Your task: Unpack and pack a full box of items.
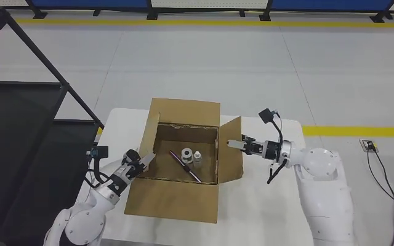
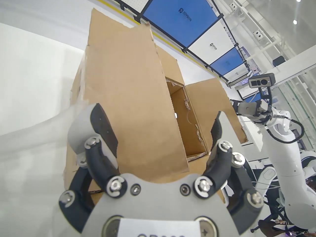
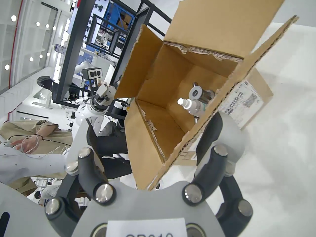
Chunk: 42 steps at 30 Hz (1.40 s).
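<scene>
An open cardboard box holding a bottle, a metal fitting and a dark rod sits on the counter between both end effectors. The left end effector, released, straddles the left flap. The right end effector, also released, straddles the right flap.

My claw at the open cardboard box

My two fingers are spread wide apart, and the edge of one box flap sits between them. Down in the box I see a small white bottle standing right beside a shiny metal piece. The box stands on a white table.
</scene>
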Each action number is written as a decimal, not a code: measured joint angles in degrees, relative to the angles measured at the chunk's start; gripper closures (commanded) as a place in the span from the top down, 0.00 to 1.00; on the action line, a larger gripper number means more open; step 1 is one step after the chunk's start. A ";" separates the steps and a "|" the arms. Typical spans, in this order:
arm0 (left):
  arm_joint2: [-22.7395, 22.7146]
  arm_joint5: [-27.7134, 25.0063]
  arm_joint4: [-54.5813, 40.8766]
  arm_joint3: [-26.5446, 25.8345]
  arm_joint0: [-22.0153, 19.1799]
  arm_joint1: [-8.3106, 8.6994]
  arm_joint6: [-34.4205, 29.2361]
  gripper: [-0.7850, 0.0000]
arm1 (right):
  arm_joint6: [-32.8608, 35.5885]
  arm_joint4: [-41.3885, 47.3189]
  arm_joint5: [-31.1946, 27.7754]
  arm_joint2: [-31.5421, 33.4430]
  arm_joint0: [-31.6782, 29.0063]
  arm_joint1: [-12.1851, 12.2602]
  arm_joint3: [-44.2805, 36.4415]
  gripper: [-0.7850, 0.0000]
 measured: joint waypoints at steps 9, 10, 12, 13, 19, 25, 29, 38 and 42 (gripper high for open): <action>3.91 2.54 2.70 3.61 -2.88 -0.43 3.14 1.00 | -9.03 -0.45 -0.45 -9.76 2.91 -0.91 4.25 1.00; 4.15 3.18 2.31 4.09 -3.17 -0.49 3.29 1.00 | -9.83 -0.62 -0.72 -10.87 3.42 -1.01 5.15 1.00; 4.47 4.00 1.79 4.71 -3.56 -0.58 3.52 1.00 | -11.09 -1.24 -1.17 -12.37 4.15 -1.13 6.44 1.00; 4.65 4.43 1.67 5.08 -3.77 -0.62 3.76 1.00 | -12.17 -2.04 -1.56 -13.30 4.58 -1.20 7.14 1.00; 5.56 6.16 2.03 6.29 -4.34 -0.81 5.05 1.00 | -19.61 -11.14 -1.93 -18.53 4.97 -1.49 7.01 1.00; 6.46 7.24 2.09 6.81 -4.61 -1.00 5.92 1.00 | -24.18 -19.64 1.33 -22.75 4.48 -1.63 5.37 1.00; 6.94 7.58 2.05 6.60 -4.54 -1.10 6.42 1.00 | -24.85 -21.84 2.86 -24.27 4.55 -1.65 5.30 1.00; 5.21 7.46 0.74 3.80 -3.05 -1.03 7.46 1.00 | -24.61 -22.72 3.99 -25.45 5.35 -1.46 6.27 1.00; 2.24 6.41 -0.03 0.92 -1.31 -0.69 7.21 1.00 | -24.79 -22.67 4.05 -25.71 5.57 -1.37 6.48 1.00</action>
